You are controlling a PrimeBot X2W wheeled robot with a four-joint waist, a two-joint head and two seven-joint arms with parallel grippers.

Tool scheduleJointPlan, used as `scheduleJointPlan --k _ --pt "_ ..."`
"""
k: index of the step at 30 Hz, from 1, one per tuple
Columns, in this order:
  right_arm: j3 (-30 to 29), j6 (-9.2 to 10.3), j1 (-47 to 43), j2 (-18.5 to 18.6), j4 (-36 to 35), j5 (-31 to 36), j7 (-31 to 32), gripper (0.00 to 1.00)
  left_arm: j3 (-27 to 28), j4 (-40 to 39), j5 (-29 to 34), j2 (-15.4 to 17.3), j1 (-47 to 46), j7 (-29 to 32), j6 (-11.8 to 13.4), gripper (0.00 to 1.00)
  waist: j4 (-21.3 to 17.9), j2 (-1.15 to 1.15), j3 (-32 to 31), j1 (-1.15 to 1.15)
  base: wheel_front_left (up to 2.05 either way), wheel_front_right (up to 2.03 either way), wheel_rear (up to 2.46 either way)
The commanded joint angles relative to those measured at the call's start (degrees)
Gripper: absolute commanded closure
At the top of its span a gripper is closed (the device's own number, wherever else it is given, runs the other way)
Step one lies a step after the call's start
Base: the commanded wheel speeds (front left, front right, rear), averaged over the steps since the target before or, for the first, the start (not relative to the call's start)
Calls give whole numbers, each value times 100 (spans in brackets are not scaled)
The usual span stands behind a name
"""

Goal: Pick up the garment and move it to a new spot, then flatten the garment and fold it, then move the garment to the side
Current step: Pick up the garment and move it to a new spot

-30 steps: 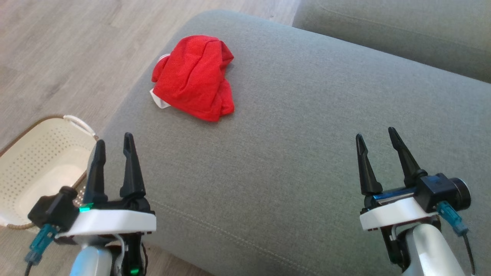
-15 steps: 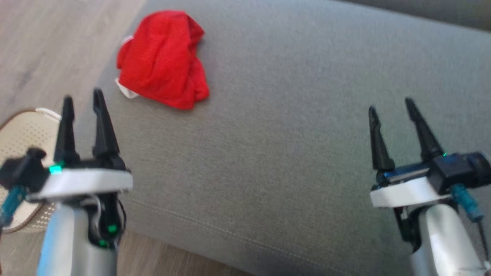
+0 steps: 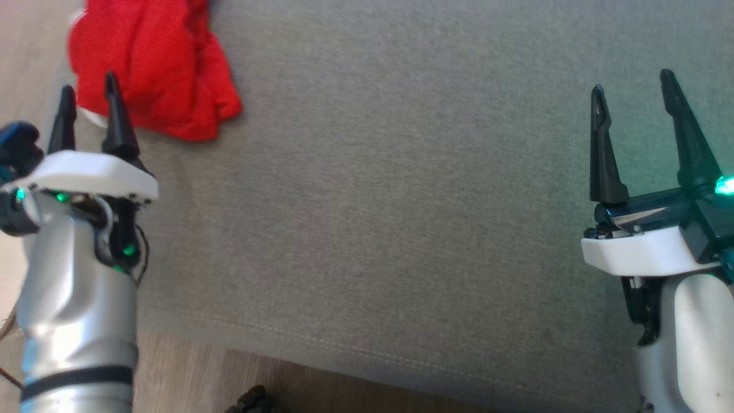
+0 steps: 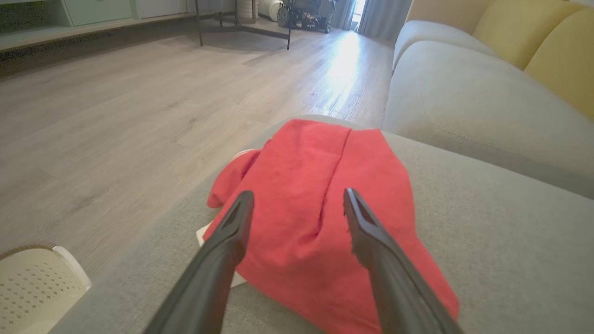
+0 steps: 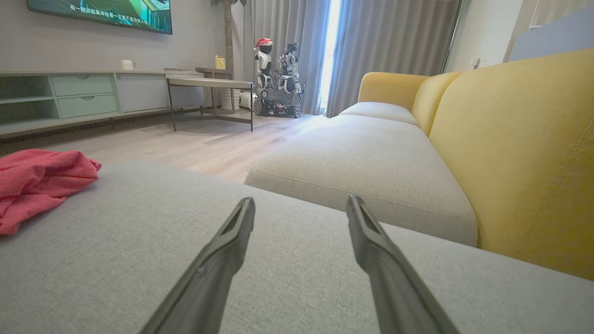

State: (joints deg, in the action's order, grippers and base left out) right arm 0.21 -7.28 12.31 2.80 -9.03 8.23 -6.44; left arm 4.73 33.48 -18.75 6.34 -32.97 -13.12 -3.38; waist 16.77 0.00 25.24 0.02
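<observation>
The garment [image 3: 155, 74] is a crumpled red cloth with a bit of white at its edge, lying at the far left of the grey sofa cushion [image 3: 401, 201]. My left gripper [image 3: 87, 94] stands open just short of its near edge, nothing between the fingers. In the left wrist view the garment [image 4: 320, 208] lies straight ahead, and the left gripper [image 4: 297, 199] frames it without touching. My right gripper [image 3: 631, 80] is open over bare cushion at the right. The right wrist view shows the garment [image 5: 37, 185] far to the left and the right gripper [image 5: 299, 204] open.
A white perforated basket [image 4: 32, 287] stands on the wooden floor [image 4: 116, 116] beside the cushion's left edge. A second grey cushion [image 5: 362, 162] and yellow backrests [image 5: 524, 153] lie beyond. A low table [image 5: 209, 88], a sideboard and another robot [image 5: 278, 79] stand across the room.
The head camera has tilted down and turned, so the whole picture has shifted. My left gripper has come much closer to the garment's near edge. Both grippers stay open.
</observation>
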Motion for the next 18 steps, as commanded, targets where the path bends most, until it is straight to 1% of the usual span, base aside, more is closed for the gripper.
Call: scheduleJointPlan --k 1,6,7,8,12,13,14,15,16,18 --pt "141 -21 60 8 -230 41 33 0 206 -94 16 314 -118 6 -10 0 -146 0 168 -2 0 0 0" --pt "169 -21 75 8 -272 36 18 0 157 808 74 517 -617 -12 -23 0 -262 0 291 -2 0 0 0" --pt "175 -21 74 8 -274 27 11 0 144 1087 98 567 -767 -44 -9 0 -297 0 311 -2 0 0 0" --pt "175 -21 74 8 -274 27 11 0 144 1087 98 567 -767 -44 -9 0 -297 0 311 -2 0 0 0" --pt "167 -21 98 8 -284 27 5 0 112 1631 111 649 -1060 -119 -58 0 -360 0 367 -2 0 0 0" --pt "166 -21 102 8 -285 28 3 0 99 1717 117 665 -1101 -130 -74 7 -370 0 371 -2 0 0 0" --pt "164 -21 102 8 -284 28 1 0 84 1799 114 676 -1136 -138 -102 58 -379 0 370 -2 0 0 0" --pt "159 -21 100 8 -281 29 0 0 45 1880 110 686 -1166 -142 -158 92 -386 0 363 -2 0 0 0" --pt "149 -21 99 8 -278 29 -1 0 -10 1965 95 691 -1191 -137 -224 100 -388 0 356 -2 0 0 0" --pt "117 -21 106 8 -270 23 -7 0 -43 2096 5 705 -1254 -129 -305 100 -383 0 338 -2 0 0 0"
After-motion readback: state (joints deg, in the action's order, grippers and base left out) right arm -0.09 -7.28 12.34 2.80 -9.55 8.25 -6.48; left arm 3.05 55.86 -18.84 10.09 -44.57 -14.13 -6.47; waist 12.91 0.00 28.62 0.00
